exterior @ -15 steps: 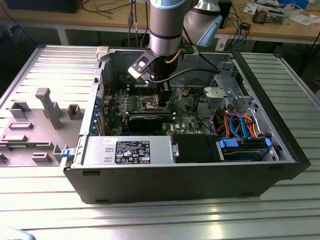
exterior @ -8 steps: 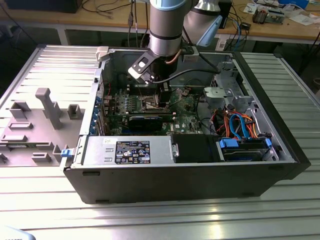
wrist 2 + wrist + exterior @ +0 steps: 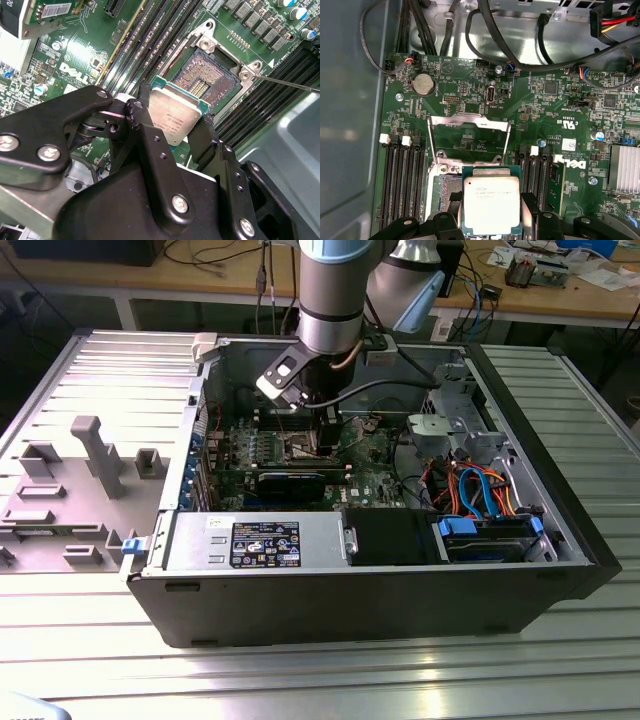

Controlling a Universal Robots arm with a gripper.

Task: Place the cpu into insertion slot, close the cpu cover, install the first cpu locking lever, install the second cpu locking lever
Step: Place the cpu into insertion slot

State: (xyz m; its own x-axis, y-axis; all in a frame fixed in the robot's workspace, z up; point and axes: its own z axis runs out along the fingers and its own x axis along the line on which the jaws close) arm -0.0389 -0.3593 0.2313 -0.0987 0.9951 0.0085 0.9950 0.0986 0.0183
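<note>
Best done by keeping the cpu point(image 3: 491, 199) level and square to the insertion slot point(image 3: 202, 75), matching all 4 edges to the silvery rim, then setting it straight down with no sideways drag. Pinched on 2 opposite edges by the gripper point(image 3: 172, 125), hovering just above the slot's near edge and partly overlapping it. Flat, square, silver-grey top with faint print and a thin green border. Beyond the slot, cpu cover point(image 3: 469, 118) swung open.

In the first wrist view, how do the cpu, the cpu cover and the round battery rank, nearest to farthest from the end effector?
1. cpu: gripped in the end effector itself.
2. cpu cover: standing open just beyond the cpu.
3. round battery: farthest, near the board's far edge by the cables.
</note>
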